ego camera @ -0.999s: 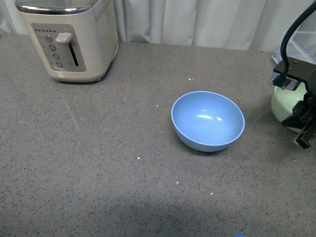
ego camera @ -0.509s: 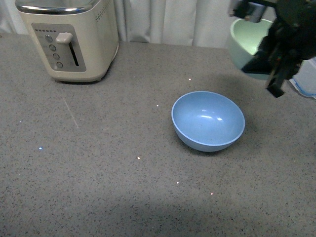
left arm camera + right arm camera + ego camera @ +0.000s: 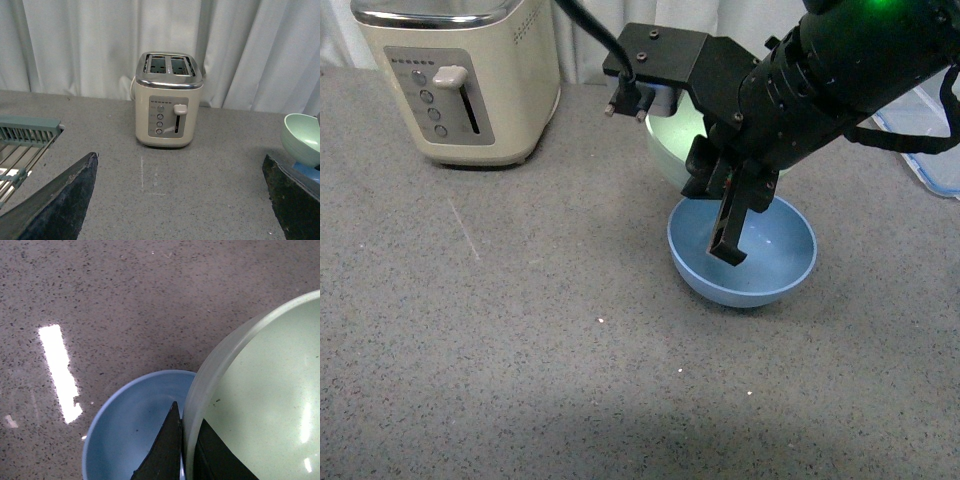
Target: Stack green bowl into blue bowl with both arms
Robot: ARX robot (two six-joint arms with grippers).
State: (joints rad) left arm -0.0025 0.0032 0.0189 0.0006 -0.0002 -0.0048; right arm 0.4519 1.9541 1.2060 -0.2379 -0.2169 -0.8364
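The blue bowl (image 3: pixel 782 252) sits upright on the grey counter, right of centre. My right gripper (image 3: pixel 720 200) is shut on the rim of the green bowl (image 3: pixel 670 145) and holds it tilted in the air, just above the blue bowl's far rim. In the right wrist view one finger lies outside the green bowl (image 3: pixel 260 385) and one inside, gripper (image 3: pixel 184 445), with the blue bowl (image 3: pixel 125 435) below. My left gripper (image 3: pixel 177 210) is open over bare counter, well to the left. From there the green bowl (image 3: pixel 302 137) shows at the edge of the view.
A cream toaster (image 3: pixel 460 80) stands at the back left, also the toaster (image 3: pixel 169 100) in the left wrist view. A clear plastic container (image 3: pixel 932 140) lies at the right edge. A green-framed wire rack (image 3: pixel 25 140) sits left of the left gripper. White curtains hang behind.
The right arm lifted the green bowl from the counter's right edge, swung it up and leftward, and now holds it over the blue bowl. The blue bowl has not moved.
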